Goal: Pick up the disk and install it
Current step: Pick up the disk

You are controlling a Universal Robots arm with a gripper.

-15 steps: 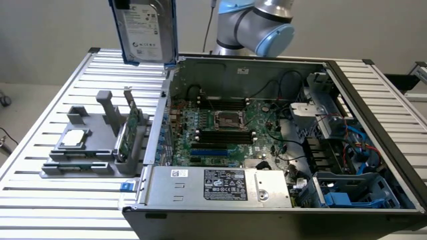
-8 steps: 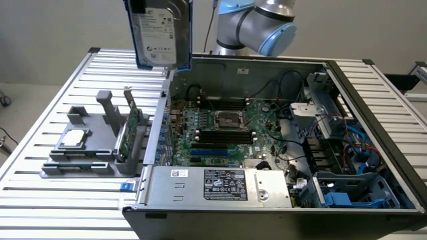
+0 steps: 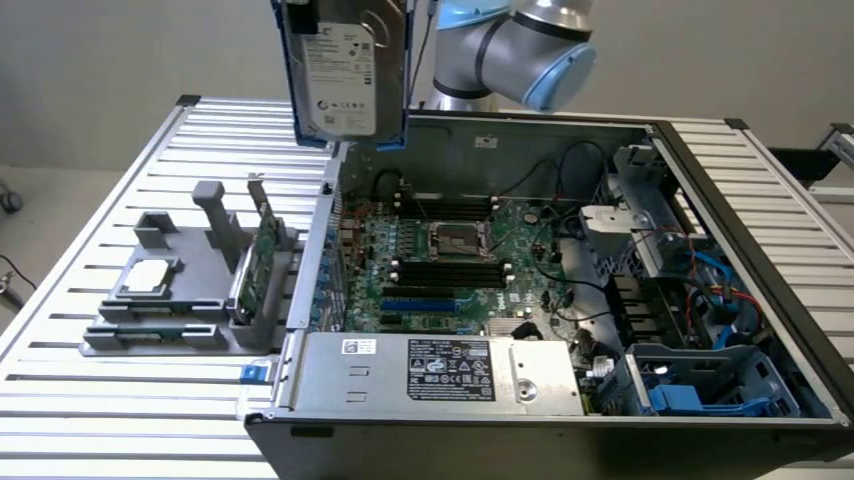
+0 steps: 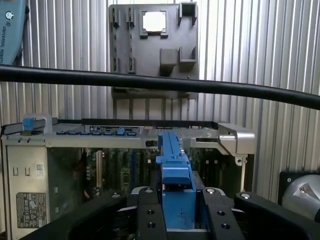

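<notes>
Disk [image 3: 344, 70] upright, blue edge in gripper [image 4: 179, 200]

Ext view: bright, even, diffuse light, soft shadows. Table slats [image 3: 94, 400] pale w/ mild sheen. Disk [image 3: 350, 70] label well lit. Case interior [image 3: 561, 290] dimmer. Wrist view: glare streaks on slats, cable [image 4: 150, 82] dark.

The disk [image 3: 344, 75] is silver, white-labelled and blue-framed; the motherboard [image 3: 523, 232] is green.
</notes>
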